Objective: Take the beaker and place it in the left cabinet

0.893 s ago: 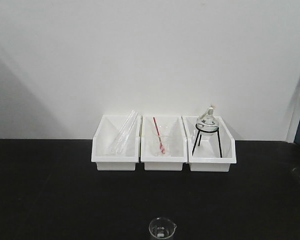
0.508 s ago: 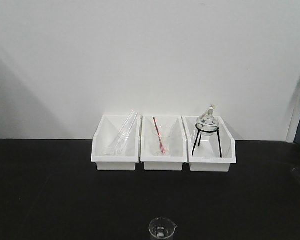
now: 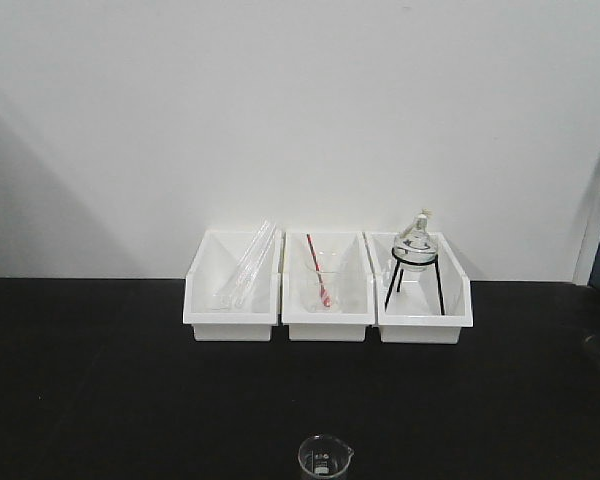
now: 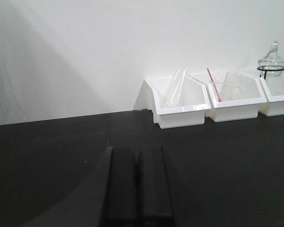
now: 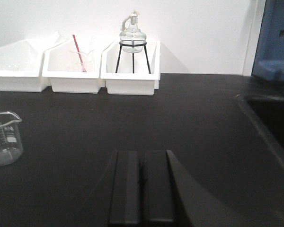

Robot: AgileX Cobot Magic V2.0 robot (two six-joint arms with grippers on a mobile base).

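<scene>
Black jaws on the right gripper point(image 5: 141, 163) sit pressed together on nothing, and the left gripper point(image 4: 137, 156) is closed and empty too, both low over the dark table point(image 5: 203, 132). The beaker point(image 3: 325, 462) stands upright alone near the front edge, well apart from the white bins point(image 3: 328, 300), probably set out there for an unobstructed grasp. The left bin is likely the left cabinet.

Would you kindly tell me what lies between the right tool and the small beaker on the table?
Nothing stands there. In the right wrist view, only bare black tabletop separates the right tool from the beaker.
</scene>
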